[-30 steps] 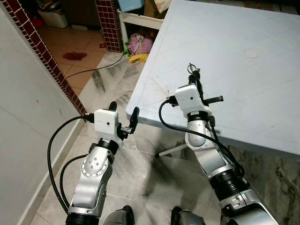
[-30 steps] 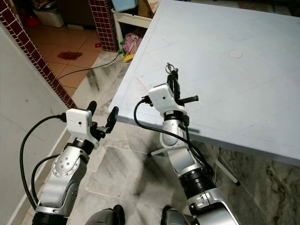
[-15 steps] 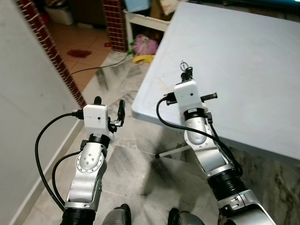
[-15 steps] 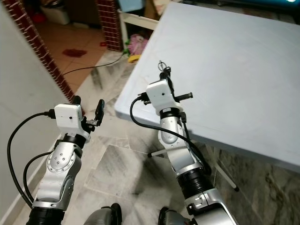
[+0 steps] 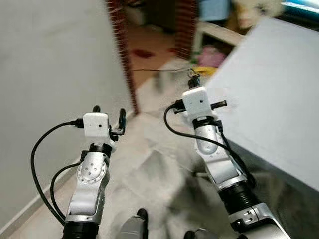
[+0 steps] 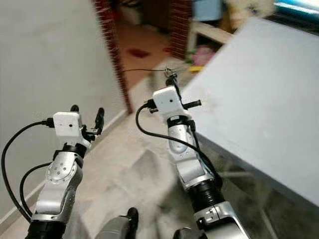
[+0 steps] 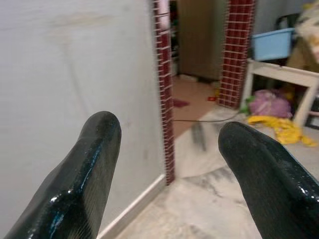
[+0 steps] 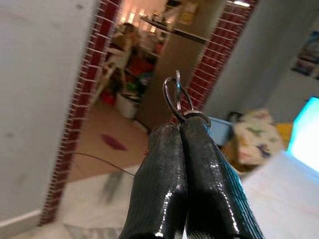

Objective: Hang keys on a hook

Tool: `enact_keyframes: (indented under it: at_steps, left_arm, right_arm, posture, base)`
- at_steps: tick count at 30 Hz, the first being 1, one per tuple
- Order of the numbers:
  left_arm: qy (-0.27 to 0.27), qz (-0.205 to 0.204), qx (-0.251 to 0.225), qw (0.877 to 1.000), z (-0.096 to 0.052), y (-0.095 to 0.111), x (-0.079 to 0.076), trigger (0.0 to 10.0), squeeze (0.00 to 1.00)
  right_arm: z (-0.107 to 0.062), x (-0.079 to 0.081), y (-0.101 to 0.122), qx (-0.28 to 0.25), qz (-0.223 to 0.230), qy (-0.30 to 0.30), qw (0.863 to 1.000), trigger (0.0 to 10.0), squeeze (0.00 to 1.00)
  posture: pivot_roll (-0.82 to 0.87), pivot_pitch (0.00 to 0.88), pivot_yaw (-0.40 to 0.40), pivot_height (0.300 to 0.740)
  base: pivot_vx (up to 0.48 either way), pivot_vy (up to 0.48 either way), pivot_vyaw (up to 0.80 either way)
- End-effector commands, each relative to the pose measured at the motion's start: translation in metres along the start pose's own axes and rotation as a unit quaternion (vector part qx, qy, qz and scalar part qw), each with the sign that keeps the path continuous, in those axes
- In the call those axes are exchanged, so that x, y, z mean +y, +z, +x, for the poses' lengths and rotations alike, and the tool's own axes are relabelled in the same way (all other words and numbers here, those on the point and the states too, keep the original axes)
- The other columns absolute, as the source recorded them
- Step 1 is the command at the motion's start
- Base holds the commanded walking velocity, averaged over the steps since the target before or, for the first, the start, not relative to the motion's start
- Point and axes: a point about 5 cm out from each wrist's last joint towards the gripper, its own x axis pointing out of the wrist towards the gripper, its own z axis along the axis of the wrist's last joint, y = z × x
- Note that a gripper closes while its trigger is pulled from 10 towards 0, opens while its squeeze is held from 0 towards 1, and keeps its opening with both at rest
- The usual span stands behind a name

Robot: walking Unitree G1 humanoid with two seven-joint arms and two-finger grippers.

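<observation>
Keys (image 8: 175,94) secured: right claw (image 8: 180,130) clenched on the ring, frame centre. Left claw (image 7: 167,149) released, idle. No hook found; hanging remains outstanding.

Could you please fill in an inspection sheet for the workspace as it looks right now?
Surface: pale table on the robot's right, its top bare where visible.
Job's things: key ring sticks out past the right gripper's fingertips; no hook seen.
Clutter: pink and yellow items on the floor under a white shelf, blue tub on top.
Grippers: right gripper shut on the key ring, raised by the table's edge; left gripper open, holding nothing.
Cables: black cables loop from each wrist; thin cord lies across the floor.
Surroundings: white wall on the left, red-tiled doorway pillars, marble floor.
</observation>
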Motion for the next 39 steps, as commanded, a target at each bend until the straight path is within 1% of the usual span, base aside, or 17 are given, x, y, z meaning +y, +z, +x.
enact_keyframes:
  at_steps: [1,5,12,14,20,26,39]
  left_arm:
    - [-0.006,0.004,-0.003,1.000,0.0008,0.0001,-0.0003,10.0,0.00]
    - [-0.006,0.004,0.000,1.000,0.0004,-0.0010,0.0004,10.0,0.00]
    - [-0.007,0.005,0.004,1.000,0.0004,-0.0020,-0.0004,10.0,0.00]
    - [-0.005,0.008,0.006,1.000,0.0000,-0.0030,0.0002,10.0,0.00]
    - [0.002,0.009,0.008,1.000,-0.0002,-0.0039,0.0010,10.0,0.00]
    - [0.000,0.006,0.005,1.000,0.0009,-0.0028,-0.0024,10.0,0.00]
    - [-0.002,0.005,0.010,1.000,0.0016,-0.0057,-0.0048,10.0,0.00]
  right_arm:
    - [0.0021,-0.0058,0.0027,-0.001,0.008,-0.010,1.000,10.0,0.00]
    - [0.0026,-0.0077,-0.0001,0.007,0.013,-0.011,1.000,10.0,0.00]
    - [0.0027,-0.0074,-0.0001,0.009,0.015,-0.004,1.000,10.0,0.00]
    - [0.0028,-0.0076,-0.0021,0.019,0.024,-0.004,1.000,10.0,0.00]
    - [0.0028,-0.0069,-0.0028,0.023,0.029,0.002,0.999,10.0,0.00]
    - [0.0025,-0.0037,-0.0012,0.022,0.029,0.011,0.999,10.0,0.00]
    - [0.0016,-0.0039,-0.0023,0.025,0.024,0.018,0.999,10.0,0.00]
  posture:
    - [0.07,0.159,0.026,0.740]
    - [0.07,0.159,0.026,0.740]
    - [0.07,0.160,0.024,0.740]
    - [0.07,0.163,0.023,0.740]
    - [0.07,0.166,0.020,0.740]
    - [0.06,0.169,0.019,0.740]
    - [0.06,0.168,0.020,0.740]
  base:
    - [0.000,0.000,0.80]
    - [0.000,0.000,0.80]
    - [0.000,0.000,0.80]
    - [0.000,0.000,0.80]
    - [0.000,0.000,0.80]
    - [0.000,0.000,0.80]
    - [0.000,0.000,0.80]
